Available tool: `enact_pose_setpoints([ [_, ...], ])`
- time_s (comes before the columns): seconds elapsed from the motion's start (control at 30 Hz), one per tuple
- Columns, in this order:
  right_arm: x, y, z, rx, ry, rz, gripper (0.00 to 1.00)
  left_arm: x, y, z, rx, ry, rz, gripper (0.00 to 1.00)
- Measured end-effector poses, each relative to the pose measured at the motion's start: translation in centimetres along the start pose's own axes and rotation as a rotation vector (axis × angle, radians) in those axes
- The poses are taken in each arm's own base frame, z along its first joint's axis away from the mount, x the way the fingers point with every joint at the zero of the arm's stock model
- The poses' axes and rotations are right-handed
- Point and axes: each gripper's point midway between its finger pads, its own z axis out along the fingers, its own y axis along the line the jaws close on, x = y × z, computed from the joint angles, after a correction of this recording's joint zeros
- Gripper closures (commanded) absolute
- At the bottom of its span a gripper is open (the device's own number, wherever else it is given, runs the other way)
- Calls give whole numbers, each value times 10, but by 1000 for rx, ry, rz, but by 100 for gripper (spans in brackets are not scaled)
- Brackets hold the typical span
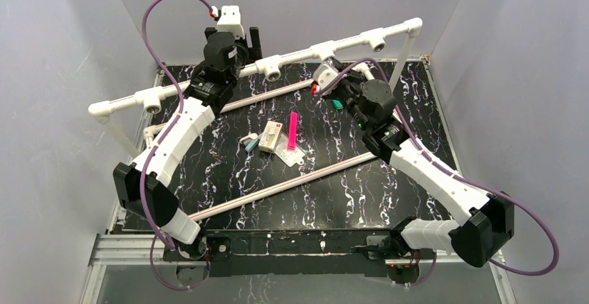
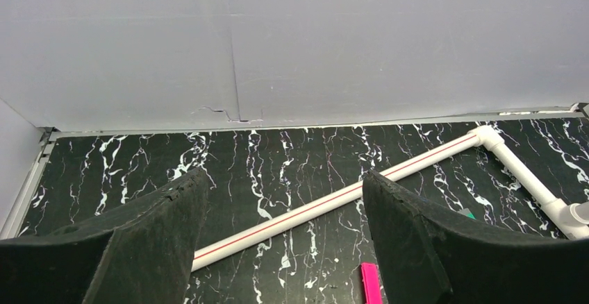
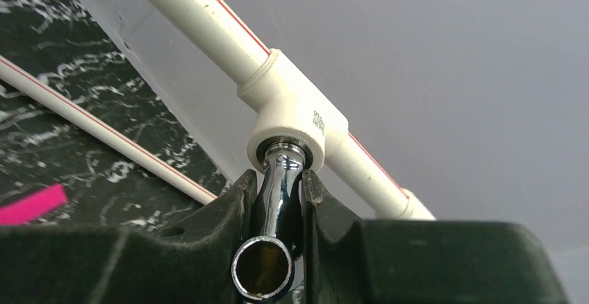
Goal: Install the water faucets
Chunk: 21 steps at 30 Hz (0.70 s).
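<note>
A chrome water faucet (image 3: pixel 279 193) is held between the fingers of my right gripper (image 3: pixel 278 182), which is shut on it. Its spout opening (image 3: pixel 262 268) faces the camera, and its far end sits in the mouth of a white tee socket (image 3: pixel 295 120) on the raised pipe rail. In the top view my right gripper (image 1: pixel 328 64) is pressed up to that tee socket (image 1: pixel 325 50), and the faucet is hidden there. My left gripper (image 2: pixel 281 241) is open and empty, held high near the back wall by the rail (image 1: pixel 251 40).
The white pipe rail (image 1: pixel 208 85) has more open tee sockets (image 1: pixel 272 73). Two red-striped pipes (image 1: pixel 278 186) lie on the black marbled mat. A pink marker (image 1: pixel 292 130), a small box (image 1: pixel 271 136) and a plastic bag (image 1: pixel 293 155) lie mid-table, and a green piece (image 1: pixel 337 103) lies further back.
</note>
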Motion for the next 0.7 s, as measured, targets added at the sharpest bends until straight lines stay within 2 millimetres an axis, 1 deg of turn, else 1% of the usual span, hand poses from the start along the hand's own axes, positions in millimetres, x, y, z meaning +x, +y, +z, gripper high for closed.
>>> enact_pose_setpoints([
  [0.37,-4,6,-2,76,14,639,99,1,-3,-1,12,4,7,21],
  [0.7,-8,10,-2,181,25,1212,99,0,-3,-2,14,3,6,21],
])
